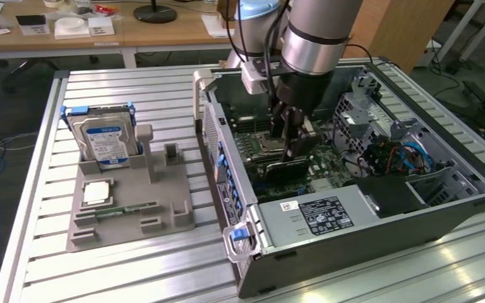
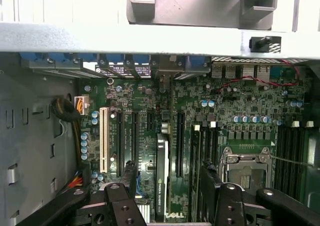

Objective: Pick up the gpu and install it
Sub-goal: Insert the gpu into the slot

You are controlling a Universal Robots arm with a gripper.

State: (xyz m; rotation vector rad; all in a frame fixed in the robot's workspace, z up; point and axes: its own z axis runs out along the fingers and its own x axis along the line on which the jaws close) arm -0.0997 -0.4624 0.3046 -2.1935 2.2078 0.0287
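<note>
The gripper is hanging inside the open case lying on the counter, its fingers standing apart above the motherboard. The gpu is sitting edge-up in a slot on the motherboard, between the fingers, which are not clamping it. On the exterior view's left, a hard drive is standing upright in a grey holder.
</note>
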